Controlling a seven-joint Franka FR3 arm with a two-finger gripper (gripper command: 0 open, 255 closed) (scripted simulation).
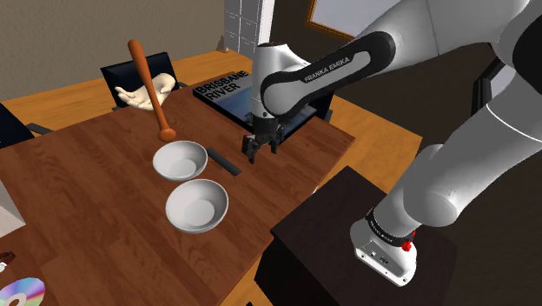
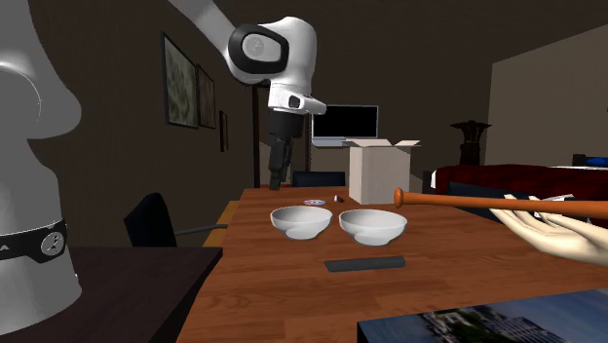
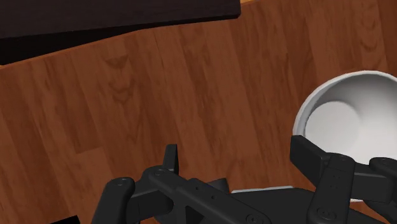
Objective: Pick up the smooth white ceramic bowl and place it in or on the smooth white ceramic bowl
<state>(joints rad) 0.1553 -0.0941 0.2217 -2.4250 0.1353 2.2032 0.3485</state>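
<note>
Standing at lower centre of the shoulder view: first white bowl [image 1: 197, 205] on the wooden table [image 1: 87, 191]. Just behind it, second white bowl [image 1: 181, 160]. Centre frame, gripper [image 1: 258, 155] above the tabletop, jaws apart, empty. Beyond, book [image 1: 228, 94].

2 white bowls, upright and empty, sit just beside each other on the wooden table [image 1: 87, 182]: the farther bowl [image 1: 180, 160] and the nearer bowl [image 1: 196, 205].
</note>
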